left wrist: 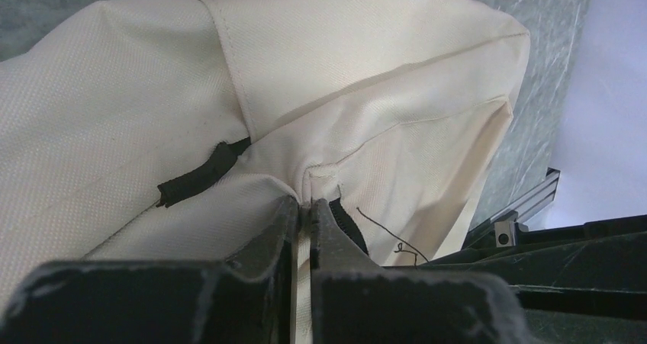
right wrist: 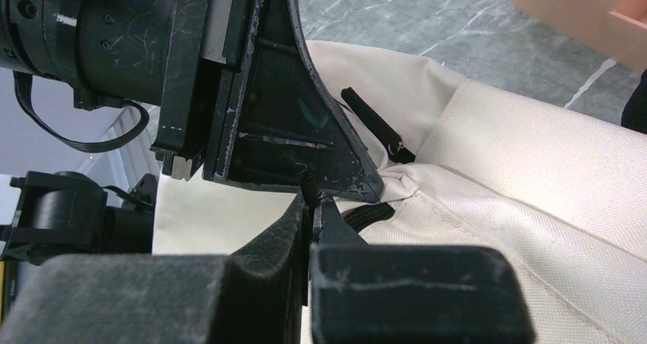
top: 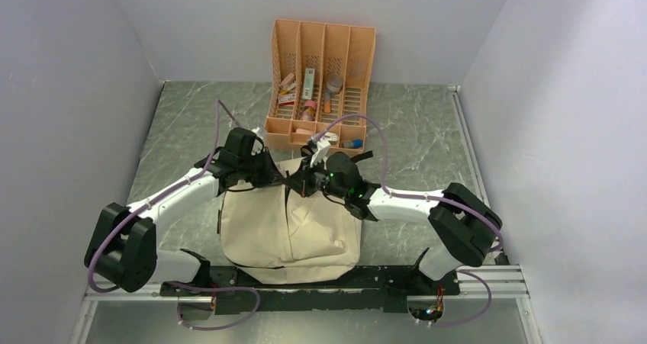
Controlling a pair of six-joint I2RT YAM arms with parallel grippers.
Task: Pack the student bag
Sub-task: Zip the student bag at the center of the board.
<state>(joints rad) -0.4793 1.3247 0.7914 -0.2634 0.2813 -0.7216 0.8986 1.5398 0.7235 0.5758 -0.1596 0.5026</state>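
Student bag, one only, is lying by the arm bases. Two arms are bending inward over its far edge: left gripper is pinching cream fabric, right gripper is clamping the zipper end. One orange organiser is standing beyond.

Left gripper and right gripper stood tip to tip at the far edge of the backpack, no gap between them. The orange organiser blocked the way just beyond; bare table lay open on either side.
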